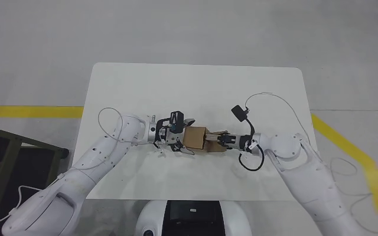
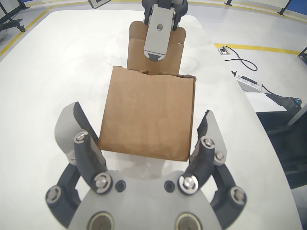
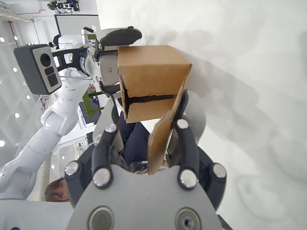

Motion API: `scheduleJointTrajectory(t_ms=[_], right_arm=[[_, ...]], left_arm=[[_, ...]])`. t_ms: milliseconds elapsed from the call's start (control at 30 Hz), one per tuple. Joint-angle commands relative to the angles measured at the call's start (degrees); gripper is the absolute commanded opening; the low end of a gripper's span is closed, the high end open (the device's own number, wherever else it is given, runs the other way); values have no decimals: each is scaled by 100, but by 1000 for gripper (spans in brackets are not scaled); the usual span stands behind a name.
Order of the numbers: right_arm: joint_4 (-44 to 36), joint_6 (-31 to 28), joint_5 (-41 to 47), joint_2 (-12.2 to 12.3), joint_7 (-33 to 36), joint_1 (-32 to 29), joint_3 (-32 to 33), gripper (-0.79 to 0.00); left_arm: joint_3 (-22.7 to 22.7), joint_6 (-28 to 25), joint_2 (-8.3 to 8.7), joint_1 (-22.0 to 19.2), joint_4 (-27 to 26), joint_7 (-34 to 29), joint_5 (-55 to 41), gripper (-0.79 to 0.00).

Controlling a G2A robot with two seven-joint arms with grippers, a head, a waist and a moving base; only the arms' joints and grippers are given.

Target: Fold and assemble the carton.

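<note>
Both stand open over the table (image 1: 147, 88): left jaws straddle the carton (image 2: 146, 113), right jaws bracket its loose flap (image 3: 160, 141) unclamped.

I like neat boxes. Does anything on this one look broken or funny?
Yes. On the carton, in the right wrist view, two flaps don't meet: a dark gap with ragged, torn-looking edges runs between them. Another flap sticks out, not folded in.

The brown carton (image 2: 148, 113), already folded into a box, is up in the air over the middle of the white bench (image 1: 147, 88), one end flap (image 2: 135, 53) open.
</note>
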Motion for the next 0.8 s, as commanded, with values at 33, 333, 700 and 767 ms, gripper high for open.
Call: scheduleJointTrajectory(t_ms=[33, 333, 700, 767], right_arm=[[-38, 33, -30, 18, -21, -41, 65, -326], [-415, 242, -143, 123, -8, -340, 451, -339], [-838, 508, -251, 212, 10, -645, 732, -391], [-892, 539, -266, 220, -1, -668, 754, -385]], left_arm=[[0, 0, 0, 0, 0, 0, 0, 0], [0, 0, 0, 0, 0, 0, 0, 0], [-164, 102, 20, 186, -328, -460, -205, 0], [-195, 99, 21, 204, -387, -527, -232, 0]])
